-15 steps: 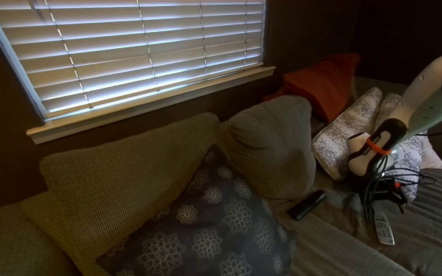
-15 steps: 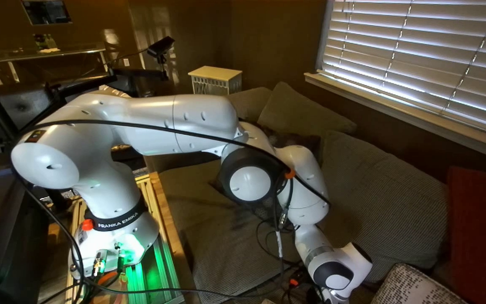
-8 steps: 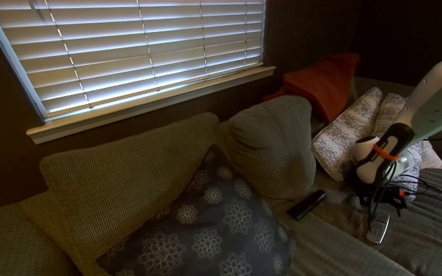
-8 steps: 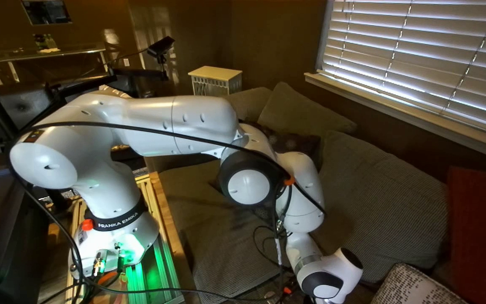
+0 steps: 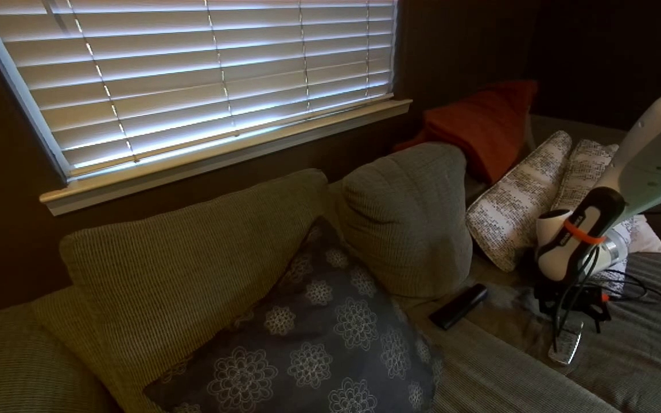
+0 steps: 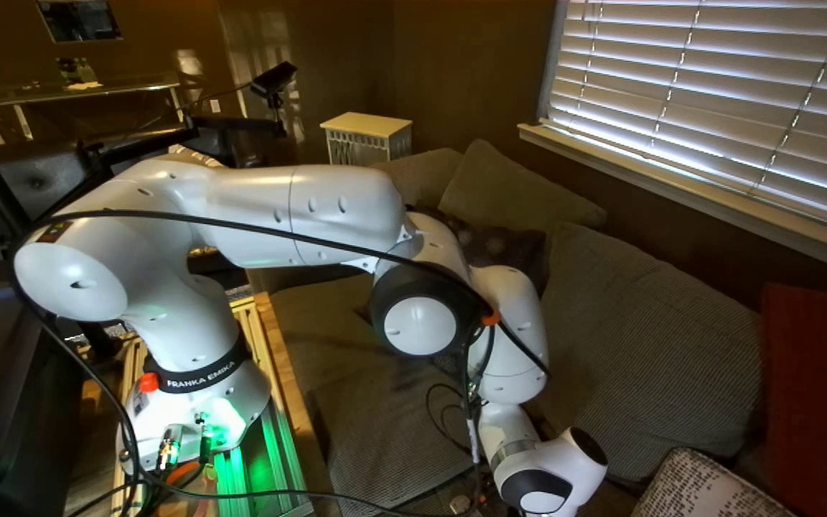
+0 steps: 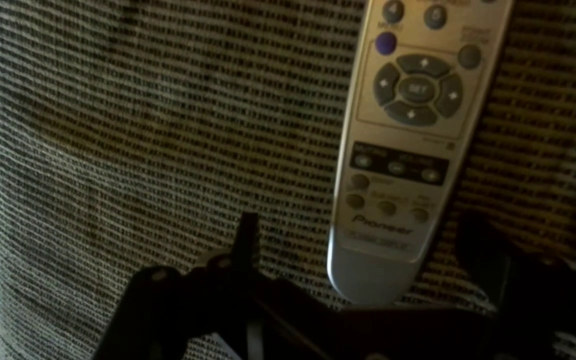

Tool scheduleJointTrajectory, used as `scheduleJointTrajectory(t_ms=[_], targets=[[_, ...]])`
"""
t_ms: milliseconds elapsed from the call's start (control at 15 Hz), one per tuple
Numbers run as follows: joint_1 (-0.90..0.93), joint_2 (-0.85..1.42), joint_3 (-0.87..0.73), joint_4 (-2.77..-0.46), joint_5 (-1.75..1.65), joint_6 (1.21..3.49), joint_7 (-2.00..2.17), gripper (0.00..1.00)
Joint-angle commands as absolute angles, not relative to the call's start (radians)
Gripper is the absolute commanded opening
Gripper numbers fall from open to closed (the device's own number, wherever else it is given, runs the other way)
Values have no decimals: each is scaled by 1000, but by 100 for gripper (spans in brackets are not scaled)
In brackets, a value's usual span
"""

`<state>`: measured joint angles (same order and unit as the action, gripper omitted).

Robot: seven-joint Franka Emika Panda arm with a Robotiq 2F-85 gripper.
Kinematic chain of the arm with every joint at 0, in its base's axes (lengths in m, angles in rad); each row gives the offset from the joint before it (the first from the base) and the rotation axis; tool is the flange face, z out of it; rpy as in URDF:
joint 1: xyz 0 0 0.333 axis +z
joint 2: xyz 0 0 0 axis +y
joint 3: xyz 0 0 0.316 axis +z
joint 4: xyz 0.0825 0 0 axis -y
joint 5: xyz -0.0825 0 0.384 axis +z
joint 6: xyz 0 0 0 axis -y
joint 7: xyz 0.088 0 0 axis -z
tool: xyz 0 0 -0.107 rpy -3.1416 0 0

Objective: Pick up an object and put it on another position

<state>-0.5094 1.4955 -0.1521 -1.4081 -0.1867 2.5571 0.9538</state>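
Note:
The light-grey remote control (image 7: 408, 150) lies on the ribbed sofa seat, its plain rounded end toward my gripper (image 7: 361, 218). The gripper is open, one finger (image 7: 246, 240) left of the remote and one right, with gaps on both sides. In an exterior view the remote (image 5: 566, 347) lies just below the gripper (image 5: 576, 327), partly hidden by cables. The plump tan cushion (image 5: 408, 223) leans on the sofa back, left of the gripper; it also shows in an exterior view (image 6: 650, 352). The gripper is out of frame below there.
A black remote (image 5: 458, 307) lies between the plump cushion and the gripper. A dark flowered pillow (image 5: 307, 350) and a wide tan cushion (image 5: 193, 269) are further left. Speckled pillows (image 5: 517, 206) stand behind the gripper. An orange-red cloth (image 5: 485, 126) lies on the sofa back.
The light-grey remote has turned, its lower end swinging left in an exterior view, and lies still since half a second ago. The gripper has moved slightly down there.

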Motion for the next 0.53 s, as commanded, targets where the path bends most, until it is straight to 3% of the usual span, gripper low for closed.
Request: scheduleJointTrajectory(t_ms=[0, 467], targets=[[-553, 1495, -121, -1418, -192, 2570, 949, 73], [-585, 1488, -83, -1412, -188, 2590, 937, 25]])
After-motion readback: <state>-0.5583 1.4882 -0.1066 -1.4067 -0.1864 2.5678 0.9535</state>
